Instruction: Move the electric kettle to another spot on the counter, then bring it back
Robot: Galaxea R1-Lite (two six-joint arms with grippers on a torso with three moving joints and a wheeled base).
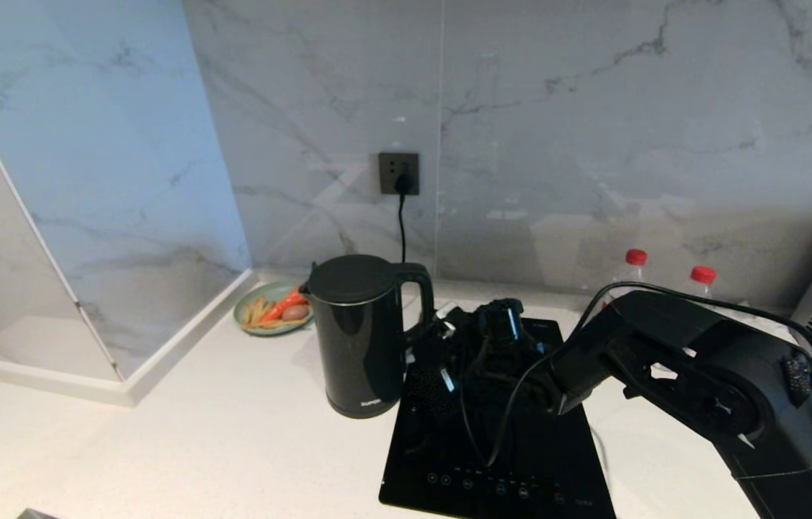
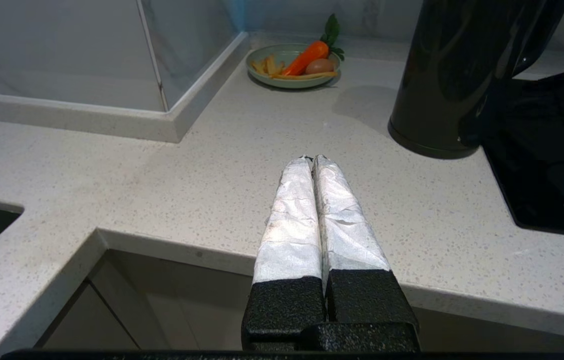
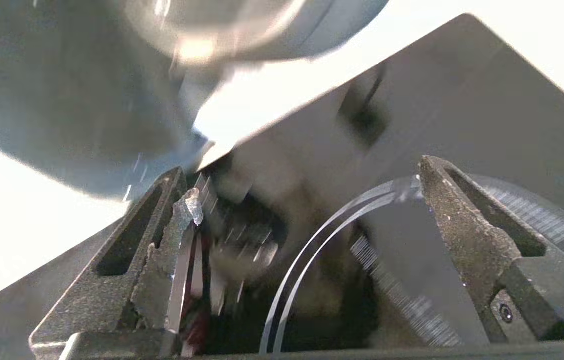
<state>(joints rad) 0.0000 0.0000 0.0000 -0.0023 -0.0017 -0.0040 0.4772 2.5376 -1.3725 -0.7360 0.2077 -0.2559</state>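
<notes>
Nearest the robot, off the rounded front edge of the white speckled stone counter (image 2: 201,170), the left gripper (image 2: 314,159) hangs parked, its two white-wrapped fingers (image 2: 292,210) pressed together on nothing. Further in, the right gripper (image 3: 307,200) sits low over the flat black glass cooktop panel (image 1: 499,461), its rough dark fingers (image 3: 467,225) spread wide apart, just beside the handle side of the tall glossy black electric kettle (image 1: 362,335). That kettle stands upright on the counter, touching or nearly touching the cooktop's left edge, with its loop handle facing the arm. Behind it lie a green plate of toy food (image 1: 272,310), a dark wall socket with a black cord (image 1: 399,173) and two red-capped clear bottles (image 1: 635,270).

By my reading, the step is closing on the handle. Done well, the fingers should straddle the handle's upright bar squarely before closing, then lift straight so the kettle stays level.

Only the right wrist view shows the open jaws; the head view hides them behind the wrist. The head view and the left wrist view show the kettle's base flat on the stone.
</notes>
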